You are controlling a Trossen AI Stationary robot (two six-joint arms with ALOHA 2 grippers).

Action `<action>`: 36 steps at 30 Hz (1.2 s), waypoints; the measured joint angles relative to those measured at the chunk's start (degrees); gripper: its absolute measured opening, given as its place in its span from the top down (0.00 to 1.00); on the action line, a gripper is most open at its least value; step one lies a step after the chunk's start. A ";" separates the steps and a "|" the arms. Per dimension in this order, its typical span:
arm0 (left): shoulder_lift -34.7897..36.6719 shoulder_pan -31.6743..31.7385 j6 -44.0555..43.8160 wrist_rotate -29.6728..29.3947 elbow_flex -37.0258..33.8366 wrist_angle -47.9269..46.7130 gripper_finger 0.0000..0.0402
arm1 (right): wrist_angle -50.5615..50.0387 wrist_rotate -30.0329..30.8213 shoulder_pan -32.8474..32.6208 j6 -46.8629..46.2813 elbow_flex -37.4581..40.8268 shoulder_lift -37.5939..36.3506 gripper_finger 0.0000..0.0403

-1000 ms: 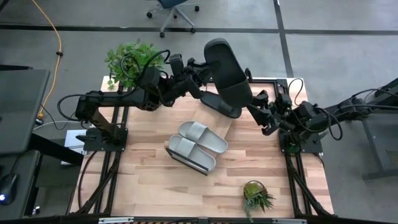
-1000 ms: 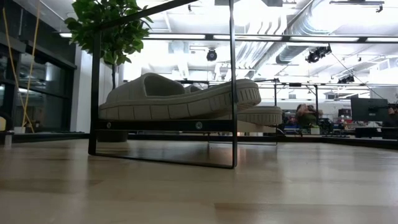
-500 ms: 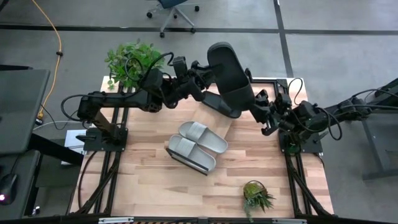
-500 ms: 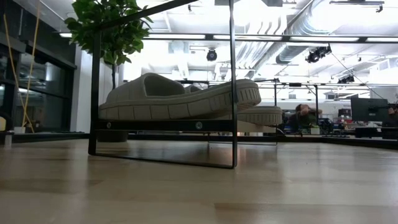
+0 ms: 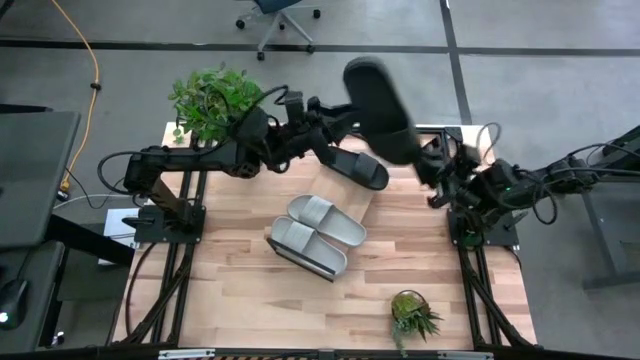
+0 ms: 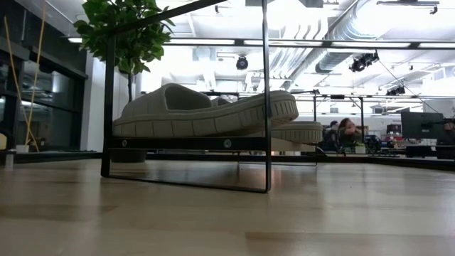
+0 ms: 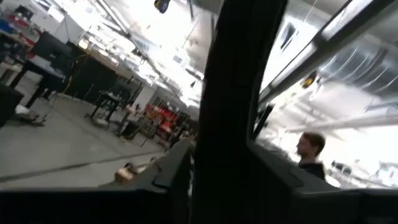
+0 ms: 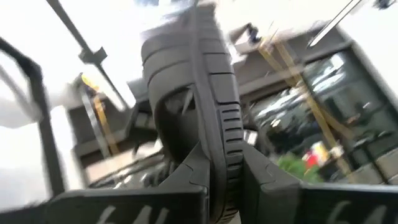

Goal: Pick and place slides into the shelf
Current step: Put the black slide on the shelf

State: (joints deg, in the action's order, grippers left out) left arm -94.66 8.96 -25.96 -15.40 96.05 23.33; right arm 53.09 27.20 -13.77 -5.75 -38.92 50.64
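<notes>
Grey-green slides point(image 5: 318, 235): two on shelf point(image 5: 290, 256) | right end effector point(image 5: 428, 165): clenched on black slide point(image 5: 380, 97) | left end effector point(image 5: 325, 112): grip unclear

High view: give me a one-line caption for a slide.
Right claw lifts a black slide over the table's far edge as the left claw lets go; two grey-green slides sit on the shelf.

The raised black slide point(image 5: 380, 97) has swung toward the right arm, now gripped edge-on by the right end effector point(image 5: 428, 160). The left end effector point(image 5: 335, 112) has stayed nearly in place, beside the slide's heel.
</notes>
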 joint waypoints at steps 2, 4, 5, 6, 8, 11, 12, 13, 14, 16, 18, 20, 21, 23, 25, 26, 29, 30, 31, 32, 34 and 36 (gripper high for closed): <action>-0.14 0.08 -0.15 0.48 -0.02 -2.12 0.64 | 0.72 1.99 -0.48 1.78 0.00 -1.71 0.96; 0.29 0.82 -0.19 0.58 -0.12 -6.46 0.59 | 1.84 2.80 -1.15 3.38 -0.10 -3.68 0.96; 0.85 1.41 -0.25 1.07 -0.21 -9.74 0.56 | 1.83 3.17 -1.50 4.08 -0.23 -4.91 0.96; 1.46 1.69 -0.29 1.65 -0.22 -13.14 0.54 | 1.25 3.93 -1.88 4.25 -0.24 -6.08 0.96; 3.02 2.08 -0.40 2.29 -0.19 -20.58 0.51 | -2.68 5.99 -2.41 3.42 -0.28 -8.76 0.96; 5.26 3.03 -0.78 6.63 -0.13 -31.69 0.50 | -15.70 10.74 -2.70 -5.25 -0.26 -13.29 0.97; 5.76 3.03 -0.87 8.59 -0.13 -34.12 0.50 | -21.38 11.71 -2.74 -9.08 -0.24 -15.02 0.97; 6.38 3.02 -1.10 10.57 -0.13 -37.15 0.51 | -26.97 12.36 -2.74 -13.29 -0.22 -16.46 0.97; 6.94 3.02 -1.39 12.13 -0.13 -39.83 0.52 | -31.90 12.99 -2.74 -17.50 -0.22 -17.71 0.97; 8.02 3.00 -1.46 14.60 -0.13 -43.85 0.54 | -41.51 13.86 -2.74 -25.22 -0.22 -19.68 0.97; 9.40 3.00 -1.44 16.82 -0.13 -48.50 0.57 | -49.63 14.36 -2.72 -32.90 -0.22 -20.66 0.97; 10.77 3.00 -0.71 18.28 -0.13 -52.85 0.60 | -57.68 14.27 -2.72 -40.63 -0.22 -20.88 0.97; 11.40 3.00 -0.14 18.54 -0.13 -55.19 0.61 | -61.21 14.20 -2.72 -43.87 -0.22 -20.86 0.97; 12.44 2.62 0.82 18.59 -0.11 -58.74 0.64 | -67.80 14.00 -2.71 -49.84 -0.20 -20.63 0.97; 13.35 1.71 1.75 18.35 -0.11 -62.33 0.67 | -72.32 13.26 -2.26 -54.95 0.15 -20.21 0.97; 13.69 1.28 2.18 17.96 -0.11 -63.47 0.68 | -73.80 12.47 -1.81 -57.03 0.51 -19.99 0.97; 14.52 -0.53 3.26 17.45 -0.11 -66.97 0.71 | -75.56 8.45 0.09 -61.13 2.01 -19.16 0.97; 14.73 -1.24 3.30 17.42 -0.11 -67.69 0.72 | -75.23 6.92 0.91 -62.05 2.79 -19.04 0.97; 14.89 -1.86 3.37 17.38 -0.11 -68.63 0.72 | -74.26 5.08 1.77 -63.05 3.87 -18.82 0.97; 15.11 -2.45 3.43 17.38 -0.11 -69.20 0.73 | -72.64 3.37 2.70 -63.88 5.16 -18.66 0.97; 15.70 -3.89 3.66 17.32 -0.11 -69.99 0.73 | -68.17 -0.08 4.60 -65.54 8.34 -18.47 0.97; 16.42 -5.33 3.67 17.31 -0.11 -70.64 0.73 | -61.83 -3.17 6.17 -66.80 11.91 -17.99 0.97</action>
State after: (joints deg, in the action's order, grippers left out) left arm -78.24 3.64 -22.28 1.91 95.94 -47.31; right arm -8.74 24.03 -7.60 -72.55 -27.01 32.64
